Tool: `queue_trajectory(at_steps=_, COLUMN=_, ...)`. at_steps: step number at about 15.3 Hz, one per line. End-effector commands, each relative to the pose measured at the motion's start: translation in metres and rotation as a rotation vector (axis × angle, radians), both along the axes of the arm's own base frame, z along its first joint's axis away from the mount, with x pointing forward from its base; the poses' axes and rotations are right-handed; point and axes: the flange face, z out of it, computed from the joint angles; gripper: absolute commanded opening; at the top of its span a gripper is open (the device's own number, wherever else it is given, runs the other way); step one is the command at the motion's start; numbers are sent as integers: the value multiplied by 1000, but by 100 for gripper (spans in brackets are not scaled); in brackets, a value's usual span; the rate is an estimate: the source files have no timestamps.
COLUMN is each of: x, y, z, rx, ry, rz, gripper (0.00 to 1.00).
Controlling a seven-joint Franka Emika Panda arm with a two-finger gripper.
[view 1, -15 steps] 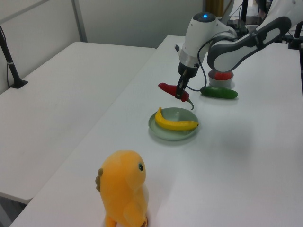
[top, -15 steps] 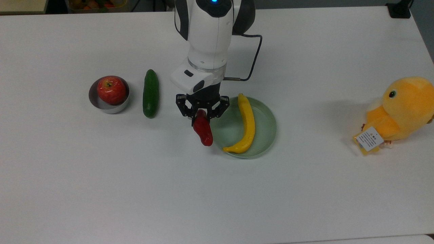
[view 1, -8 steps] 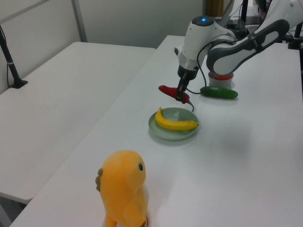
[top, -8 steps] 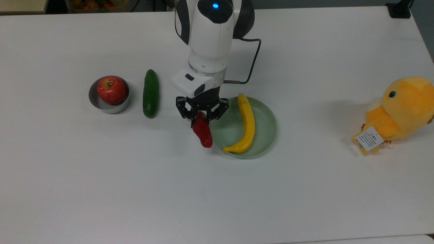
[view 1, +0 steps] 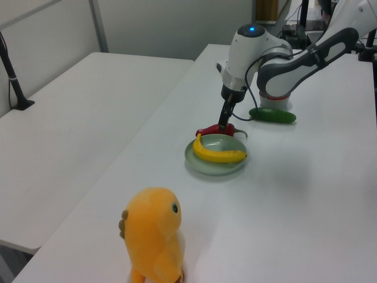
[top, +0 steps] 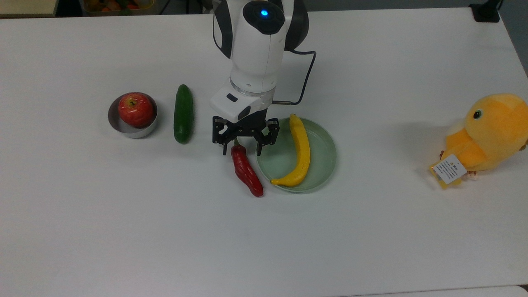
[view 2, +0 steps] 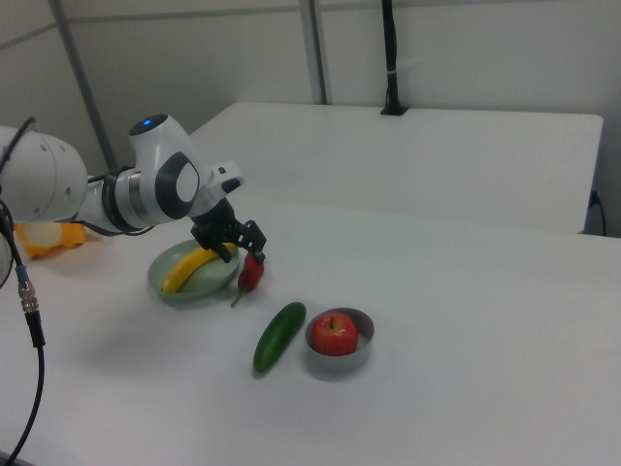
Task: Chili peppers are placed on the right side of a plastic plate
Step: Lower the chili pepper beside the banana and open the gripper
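Note:
The dark-red chili pepper (top: 246,171) lies flat on the white table, touching the rim of the pale green plastic plate (top: 324,159) on the top view's left. Its green stem points toward the arm. My gripper (top: 241,150) hangs just above the stem end, open, with one finger on each side and nothing held. In the left view the chili pepper (view 1: 213,130) lies behind the plate (view 1: 215,170), under the gripper (view 1: 224,124). In the right view the chili pepper (view 2: 250,275) lies at the plate's (view 2: 167,288) right edge.
A yellow banana (top: 301,150) lies in the plate. A dark green cucumber (top: 183,114) and a silver bowl (top: 133,131) holding a red apple (top: 135,109) are at the top view's left. An orange plush toy (top: 491,132) sits at the far right.
The gripper has opened and let go of the chili, which dropped from the fingers onto the table beside the plate. The arm has barely moved.

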Motion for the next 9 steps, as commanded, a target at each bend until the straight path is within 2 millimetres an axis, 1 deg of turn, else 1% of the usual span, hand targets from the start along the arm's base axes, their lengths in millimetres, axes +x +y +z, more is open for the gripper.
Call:
queue_trajectory(at_steps=1, x=1, y=2, z=-3, rx=-26, ry=-7, rz=23, gripper=100)
queue_trajectory(at_steps=2, x=0, y=2, z=-2, rx=-26, ry=-8, rz=21, gripper=100)
queue_trajectory(at_steps=4, x=-1, y=-1, z=14, rx=-23, ry=-15, rz=6, gripper=100)
queue_trajectory(at_steps=5, x=-3, y=-5, z=28, rx=-21, ry=-15, rz=-10, gripper=100)
queue_trajectory(at_steps=6, x=-6, y=-9, z=38, rx=-27, ry=0, rz=-26, gripper=100)
queue_trajectory(at_steps=7, x=-8, y=-11, z=54, rx=-16, ry=1, rz=-45, gripper=100)
queue_trajectory(at_steps=8, x=-12, y=-16, z=75, rx=19, ry=-5, rz=-73, gripper=100)
queue_trajectory(at_steps=9, x=-17, y=-21, z=91, rx=55, ry=0, rz=-98, gripper=100)
